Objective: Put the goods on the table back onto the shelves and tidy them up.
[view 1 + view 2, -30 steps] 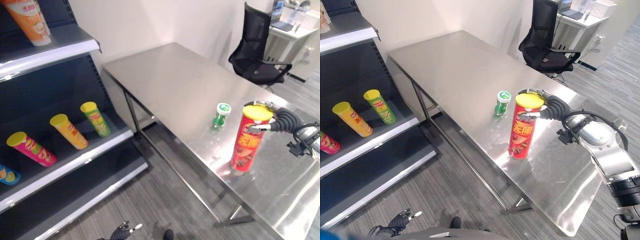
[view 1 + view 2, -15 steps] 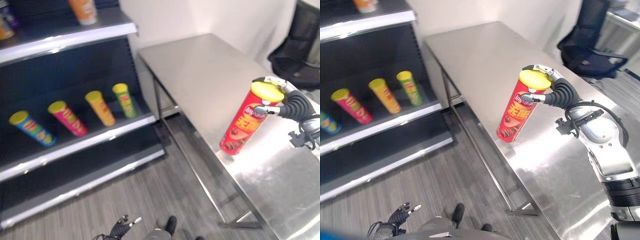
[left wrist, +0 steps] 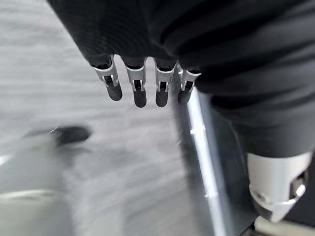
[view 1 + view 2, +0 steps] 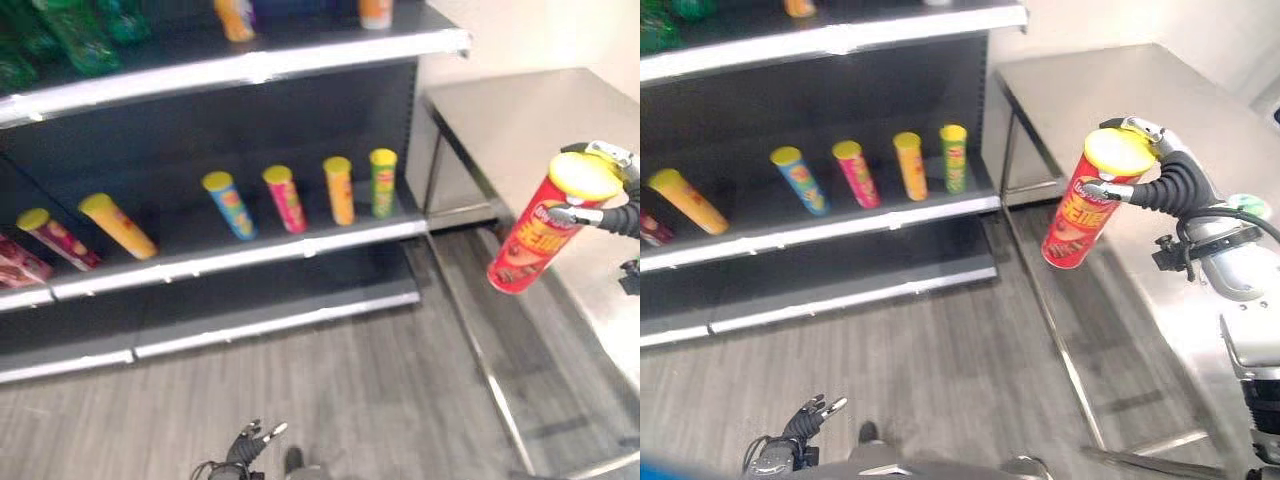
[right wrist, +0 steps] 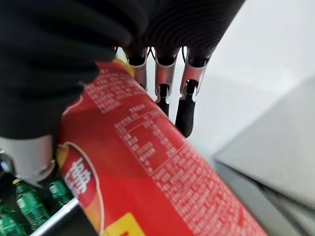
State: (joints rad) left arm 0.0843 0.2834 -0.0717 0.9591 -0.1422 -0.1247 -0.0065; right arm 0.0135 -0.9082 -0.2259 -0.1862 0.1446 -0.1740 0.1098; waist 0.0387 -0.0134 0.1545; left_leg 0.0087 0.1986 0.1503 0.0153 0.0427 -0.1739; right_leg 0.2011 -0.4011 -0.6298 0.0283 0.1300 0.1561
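One red can (image 4: 1082,205) held tilted in air by right hand (image 4: 1160,180), fingers curled round yellow-lidded top, off tabletop (image 4: 1110,85) edge, above floor (image 4: 940,370); left hand (image 3: 147,83) hangs low over floor, fingers straight, holding nothing; four cans (image 4: 300,195) stand on middle shelf (image 4: 250,255), more at left
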